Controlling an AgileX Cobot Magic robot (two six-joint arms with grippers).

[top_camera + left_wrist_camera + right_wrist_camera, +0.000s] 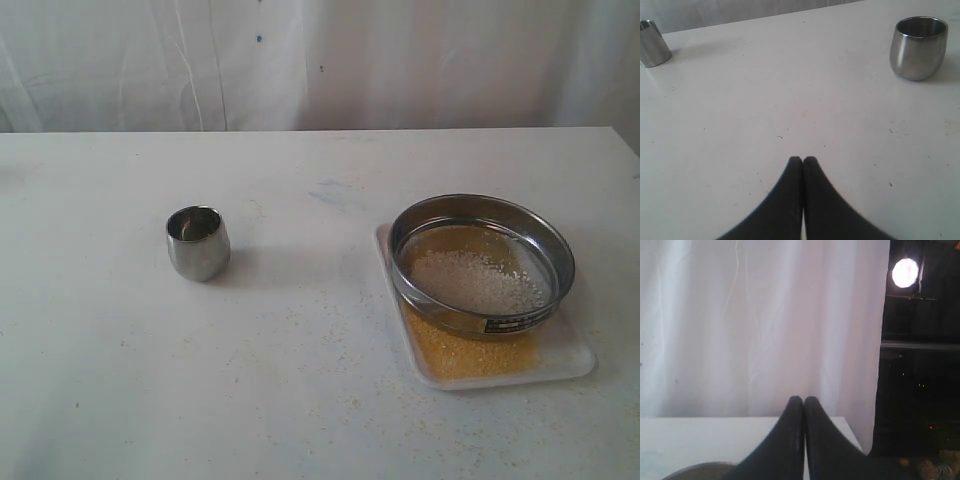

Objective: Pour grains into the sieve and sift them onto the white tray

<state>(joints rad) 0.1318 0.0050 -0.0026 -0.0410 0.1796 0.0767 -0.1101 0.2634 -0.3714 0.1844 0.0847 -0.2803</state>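
Exterior view: label (512, 323) on sieve (441, 311) rim illegible; left gripper (803, 160), right gripper (803, 400) both closed, empty.

Exterior high, overlooks table (300, 390); left wrist low, shares cup (198, 243); right faces curtain (765, 325).

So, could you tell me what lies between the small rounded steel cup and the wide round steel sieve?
The stretch is bare white tabletop right up to the flat white tray's rim under the sieve; the exterior view shows this.
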